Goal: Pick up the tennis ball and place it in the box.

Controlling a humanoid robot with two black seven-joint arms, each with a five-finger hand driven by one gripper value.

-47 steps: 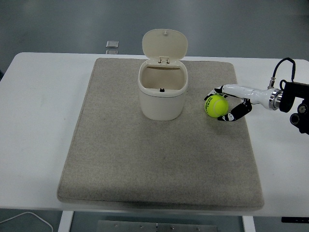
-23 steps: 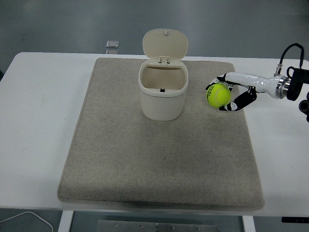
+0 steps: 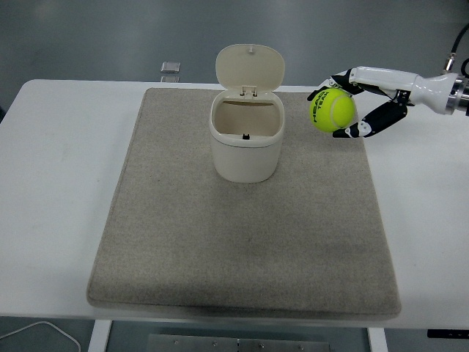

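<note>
Right of the open box (image 3: 247, 139), the hand (image 3: 360, 99) grips the tennis ball (image 3: 332, 110), arm cut off.

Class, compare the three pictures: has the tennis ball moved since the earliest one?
Yes. The tennis ball, held in the right robot hand, has risen off the mat and now sits higher beside the open box, level with its rim.

Looks like a robot lab or test room, not anybody's home. Plain white table (image 3: 58, 183) with a grey felt mat (image 3: 242, 242) laid out as a work area, bare grey-blue floor (image 3: 110, 37) behind it, a loose cable (image 3: 44, 330) hanging by the table's front edge.
</note>
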